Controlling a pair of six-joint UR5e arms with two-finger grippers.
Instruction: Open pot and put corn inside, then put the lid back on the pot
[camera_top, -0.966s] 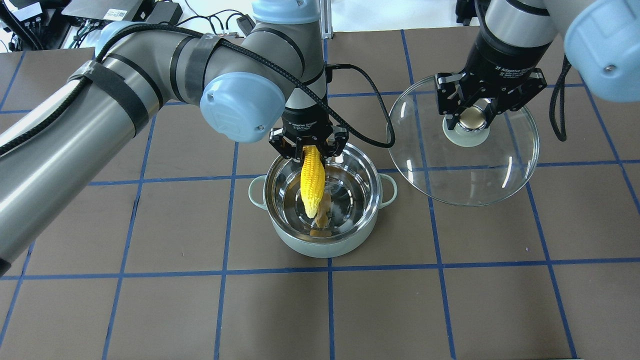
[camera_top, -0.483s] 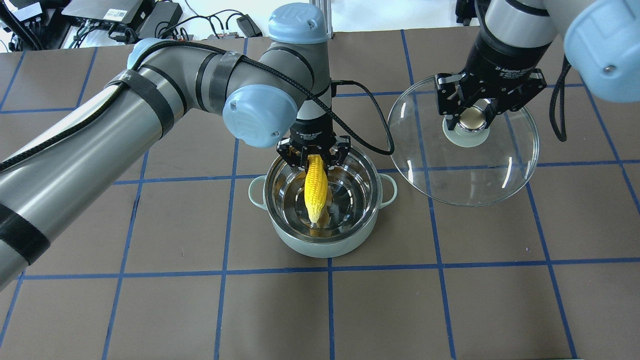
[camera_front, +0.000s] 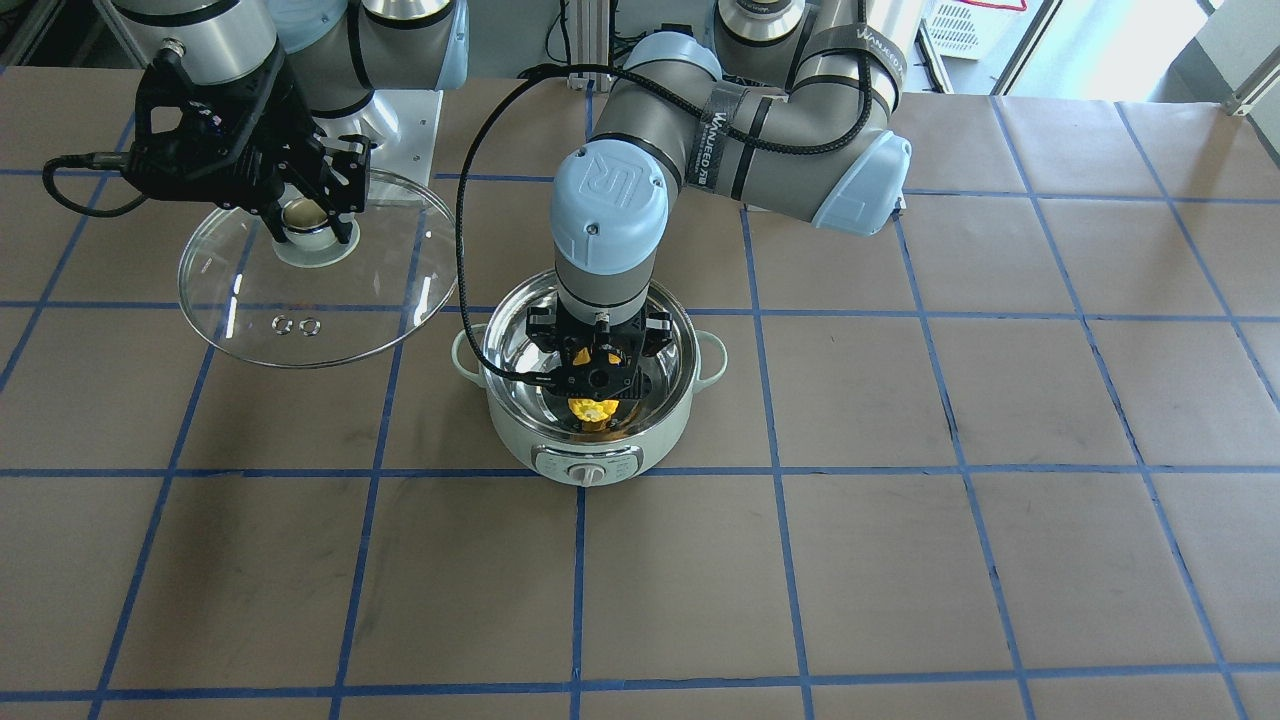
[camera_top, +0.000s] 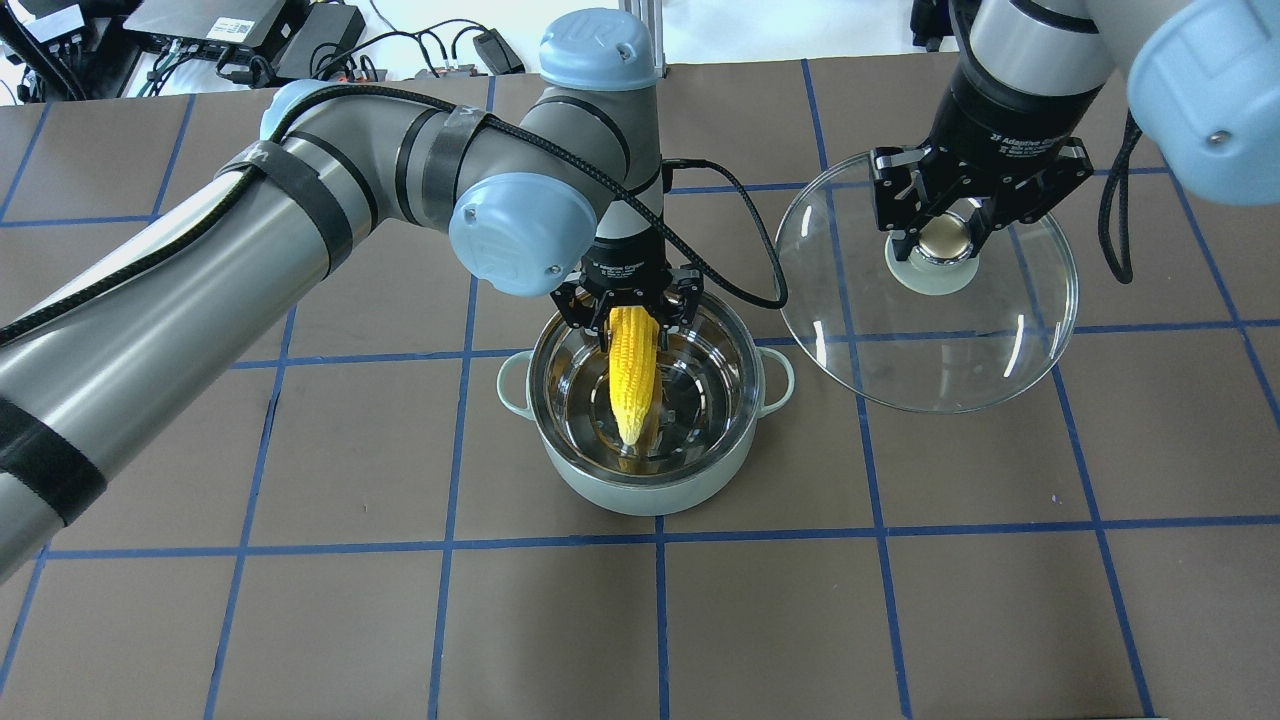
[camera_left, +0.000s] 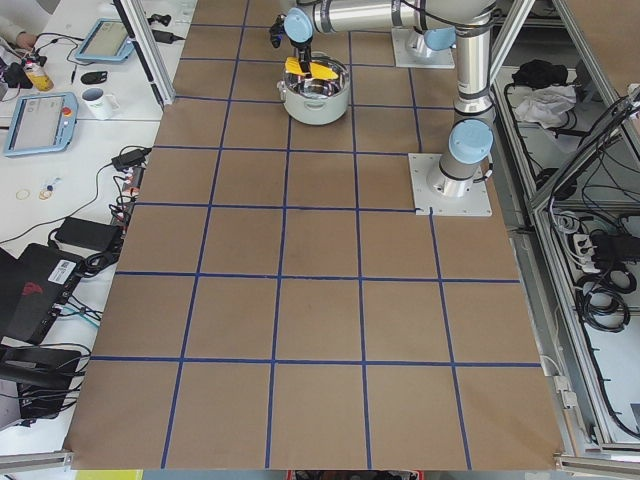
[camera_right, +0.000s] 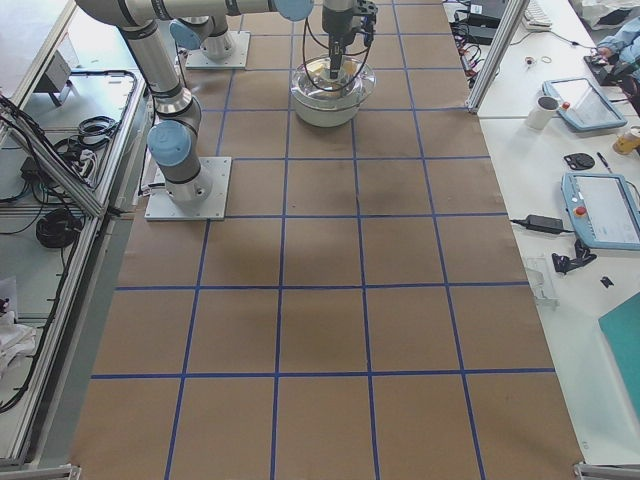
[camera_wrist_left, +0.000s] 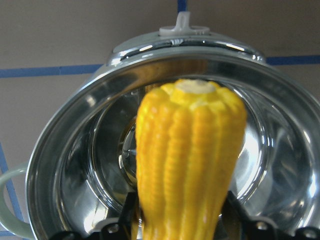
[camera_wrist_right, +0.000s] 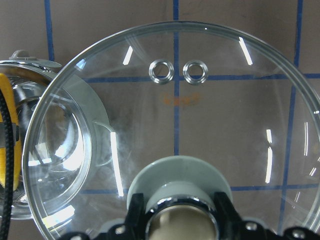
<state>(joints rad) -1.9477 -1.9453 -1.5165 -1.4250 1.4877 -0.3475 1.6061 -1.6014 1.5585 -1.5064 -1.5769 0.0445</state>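
Note:
The mint-green pot (camera_top: 640, 490) stands open mid-table, also in the front view (camera_front: 520, 440) and the left wrist view (camera_wrist_left: 75, 165). My left gripper (camera_top: 630, 310) is letting go of the yellow corn (camera_top: 630, 375), which is tip-down inside the pot's steel bowl; the corn fills the left wrist view (camera_wrist_left: 190, 160). My right gripper (camera_top: 945, 235) is shut on the knob of the glass lid (camera_top: 930, 350) and holds it level above the table to the right of the pot. The lid also shows in the front view (camera_front: 300, 310) and the right wrist view (camera_wrist_right: 225, 115).
The pot's control dial (camera_front: 590, 473) faces away from the robot. Brown table paper with blue tape lines (camera_top: 660, 620) surrounds the pot. Cables and electronics (camera_top: 300, 30) lie beyond the far table edge.
My left arm has lowered the corn deeper into the pot over the last second, then nearly stopped. My right gripper and the lid have not moved.

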